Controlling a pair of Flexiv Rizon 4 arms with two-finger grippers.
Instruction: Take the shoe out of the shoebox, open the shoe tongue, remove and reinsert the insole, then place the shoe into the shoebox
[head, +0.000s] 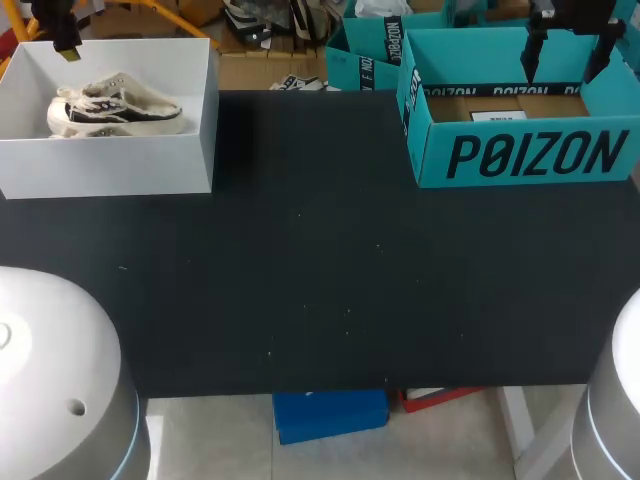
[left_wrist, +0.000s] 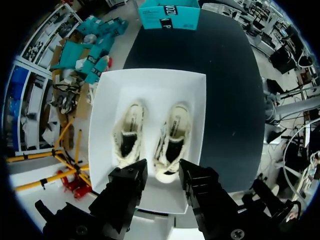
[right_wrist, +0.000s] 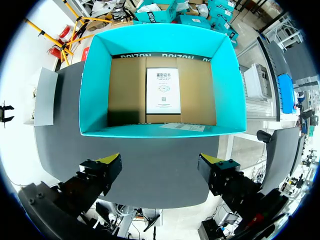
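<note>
Shoes (head: 115, 105) lie in the white shoebox (head: 110, 165), so every step remains, with left end effector (left_wrist: 161, 172) and right end effector (right_wrist: 160, 167) both spread open, empty.

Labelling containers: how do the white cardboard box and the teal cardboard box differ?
The white rectangular cardboard box is plain-walled; the teal cardboard box carries large black print. The white box holds two cream shoes; the teal box holds a white paper sheet on its brown floor, no shoes. Both stand open-topped at the black table's far edge.
</note>
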